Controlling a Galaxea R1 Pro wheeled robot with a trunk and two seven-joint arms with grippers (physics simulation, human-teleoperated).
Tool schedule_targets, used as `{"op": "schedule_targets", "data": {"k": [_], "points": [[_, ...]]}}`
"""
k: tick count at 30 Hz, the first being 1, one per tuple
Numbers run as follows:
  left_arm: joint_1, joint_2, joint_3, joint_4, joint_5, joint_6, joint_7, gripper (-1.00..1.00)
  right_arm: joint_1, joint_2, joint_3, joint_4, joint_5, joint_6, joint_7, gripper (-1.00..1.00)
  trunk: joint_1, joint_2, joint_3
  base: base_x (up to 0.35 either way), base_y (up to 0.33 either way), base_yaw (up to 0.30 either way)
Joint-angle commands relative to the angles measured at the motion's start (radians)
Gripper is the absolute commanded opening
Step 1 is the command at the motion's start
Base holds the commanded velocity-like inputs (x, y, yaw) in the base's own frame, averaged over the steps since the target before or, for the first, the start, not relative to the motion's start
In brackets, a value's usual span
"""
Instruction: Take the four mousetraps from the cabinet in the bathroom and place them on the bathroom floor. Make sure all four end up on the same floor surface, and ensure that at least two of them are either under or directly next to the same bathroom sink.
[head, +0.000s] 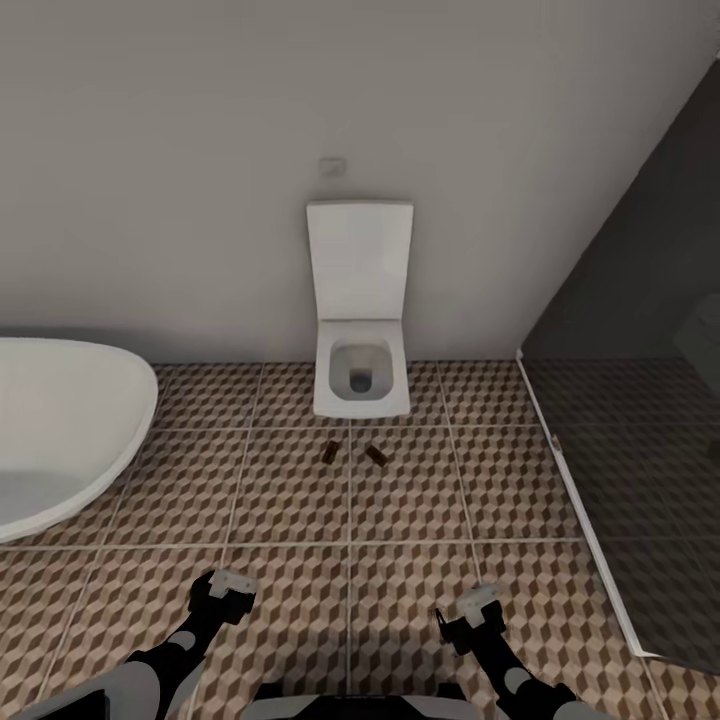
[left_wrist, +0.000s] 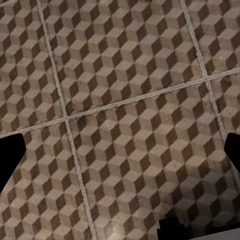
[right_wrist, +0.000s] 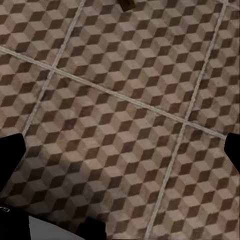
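Both pincers, left (head: 222, 583) and right (head: 470, 605), hang seemingly apart over unlabelled bathroom floor (head: 300, 500); two mousetraps (head: 330, 452) beyond.

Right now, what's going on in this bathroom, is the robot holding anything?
No. Both the left gripper and the right gripper hang open and empty above the bathroom floor. Two mousetraps lie on the tiles just in front of the toilet, with the bathtub off to the left. They sit by the toilet, with no sink beside them.
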Motion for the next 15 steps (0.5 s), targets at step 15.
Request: {"op": "schedule_targets", "data": {"k": [15], "points": [[0.0,0.0,-0.007,0.001,0.003,-0.003,0.002,1.0,-0.001,-0.051,0.003,0.001,-0.163,-0.025,-0.008,1.0,0.001,-0.001,0.023,0.0,0.0,-0.111]]}}
